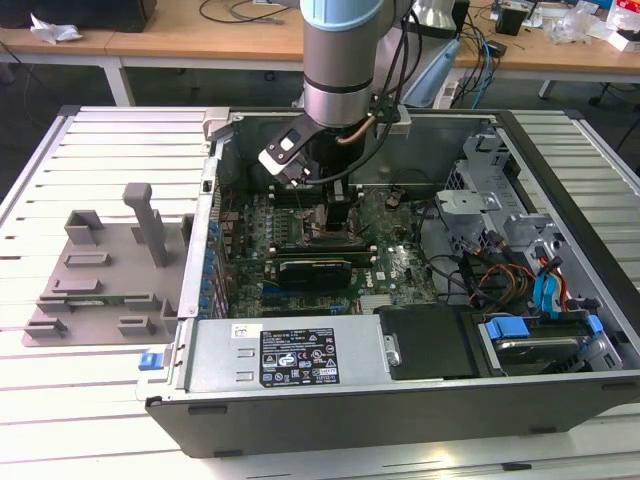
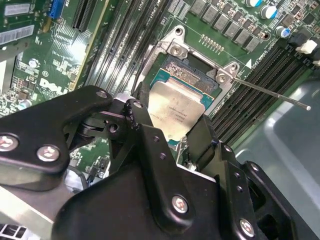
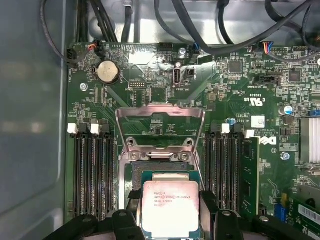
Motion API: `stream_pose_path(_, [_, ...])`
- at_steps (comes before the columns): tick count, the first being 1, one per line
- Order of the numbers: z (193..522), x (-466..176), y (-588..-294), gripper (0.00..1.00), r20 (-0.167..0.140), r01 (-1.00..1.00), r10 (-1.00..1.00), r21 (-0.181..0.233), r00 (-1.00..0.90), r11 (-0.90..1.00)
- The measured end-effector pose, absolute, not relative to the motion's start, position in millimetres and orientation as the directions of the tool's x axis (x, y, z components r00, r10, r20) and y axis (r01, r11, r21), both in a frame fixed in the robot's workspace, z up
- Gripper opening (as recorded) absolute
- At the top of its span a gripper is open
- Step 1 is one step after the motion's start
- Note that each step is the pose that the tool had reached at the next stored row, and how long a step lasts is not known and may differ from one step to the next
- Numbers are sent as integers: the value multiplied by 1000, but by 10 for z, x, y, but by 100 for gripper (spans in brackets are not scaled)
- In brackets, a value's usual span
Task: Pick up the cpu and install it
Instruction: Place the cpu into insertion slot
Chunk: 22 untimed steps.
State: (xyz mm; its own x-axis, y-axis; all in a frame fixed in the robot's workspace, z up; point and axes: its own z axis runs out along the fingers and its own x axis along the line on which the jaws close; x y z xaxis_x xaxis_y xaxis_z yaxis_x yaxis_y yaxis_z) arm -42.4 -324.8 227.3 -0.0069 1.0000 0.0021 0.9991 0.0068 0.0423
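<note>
The black two-fingered gripper (image 2: 167, 122) is clamped on the cpu (image 3: 171, 204), a small flat square chip with a silvery-grey metal top and a teal-green rim. One of the fingers (image 3: 131, 199) bears against each of two opposite edges. In both wrist views we see the chip between the fingertips, directly over the open square socket (image 2: 195, 76) on the green motherboard (image 3: 150, 90). We cannot tell whether the chip is seated or held just above the contacts. We judge the main hazard to be misalignment: a chip that comes down tilted or shifted sideways would bear on the fine socket contacts and could bend them, and a slip in the grasp would do the same. The silver metal load plate (image 3: 160, 122) stands hinged open just beyond the fingertips, and the thin steel retention lever (image 2: 272, 94) juts out to one side of the gripper. Either could catch a finger in a lateral move. Rows of long black memory slots (image 3: 92, 170) flank the fingers closely on both sides, so sideways room is small. Open room lies straight above the gripper, along the grey arm (image 1: 340, 60), within the open dark-grey computer case (image 1: 400, 410).
</note>
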Motion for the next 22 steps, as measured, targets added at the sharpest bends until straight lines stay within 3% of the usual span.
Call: stream_pose_path(22, [2120, -453, -3210, 55, 2, 999, 1000, 43, 1, -1])
